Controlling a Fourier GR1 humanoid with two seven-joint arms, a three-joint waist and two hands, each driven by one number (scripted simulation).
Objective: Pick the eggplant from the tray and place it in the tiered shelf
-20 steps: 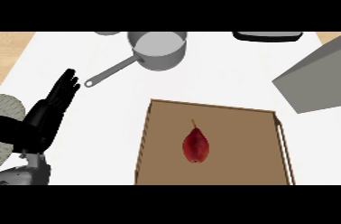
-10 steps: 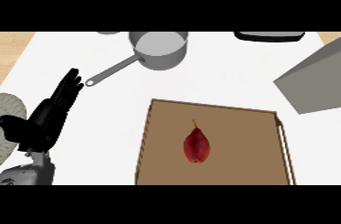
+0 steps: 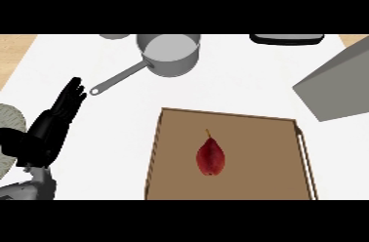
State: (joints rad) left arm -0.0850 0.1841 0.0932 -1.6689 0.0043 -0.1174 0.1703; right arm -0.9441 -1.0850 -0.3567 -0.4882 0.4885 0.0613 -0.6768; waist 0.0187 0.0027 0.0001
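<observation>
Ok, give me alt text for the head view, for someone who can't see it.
A dark red eggplant lies untouched in the middle of a brown tray on a white counter. The robot's left hand rests open at the left edge, fingers straight; a steel saucepan sits beyond the tray and a grey slab at upper right.
</observation>
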